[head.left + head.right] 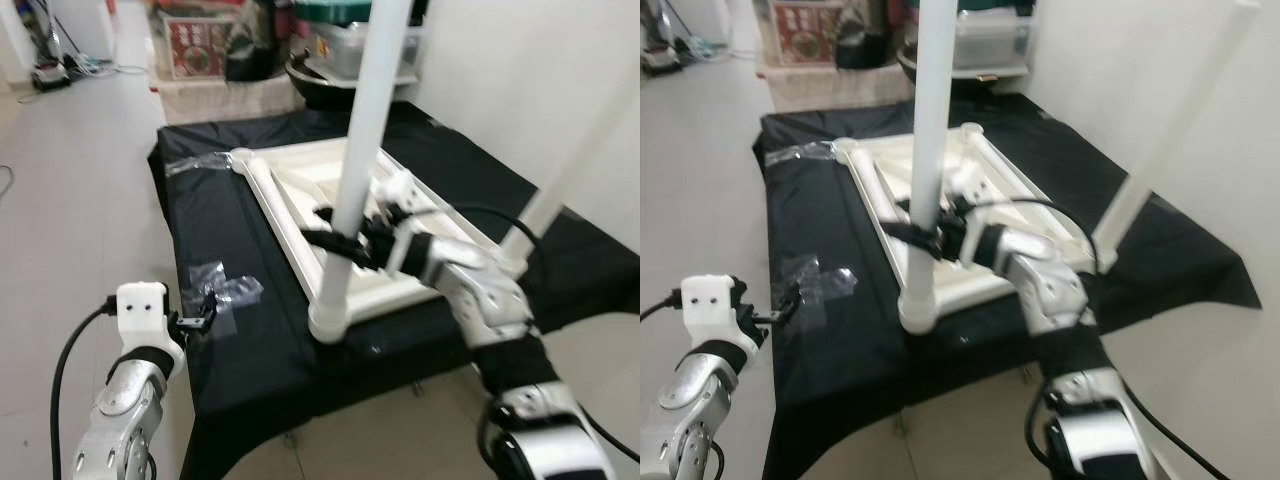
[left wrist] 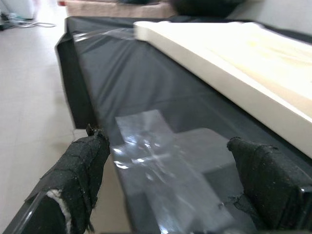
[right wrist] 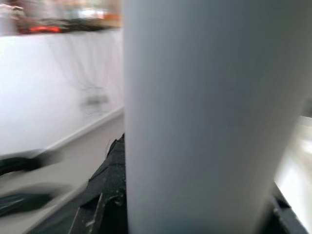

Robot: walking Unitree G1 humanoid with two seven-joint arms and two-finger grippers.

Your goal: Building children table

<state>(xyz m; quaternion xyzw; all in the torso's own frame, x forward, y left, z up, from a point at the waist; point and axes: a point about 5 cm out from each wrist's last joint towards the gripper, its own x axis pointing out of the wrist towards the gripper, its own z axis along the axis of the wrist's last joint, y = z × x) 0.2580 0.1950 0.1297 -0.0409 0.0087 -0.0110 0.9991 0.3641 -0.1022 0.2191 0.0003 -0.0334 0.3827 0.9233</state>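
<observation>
Tabletop [image 1: 300, 190]: lies upside down on the black cloth [image 1: 220, 330], so legs can go in from above.
Near leg [image 1: 362, 130]: stands upright in the near corner socket.
Right gripper [image 1: 340, 243]: clamped around that leg, likely steadying or seating it.
Left gripper [image 2: 170, 170]: jaws wide apart, empty, over clear tape [image 2: 161, 161] at the cloth's edge.
</observation>
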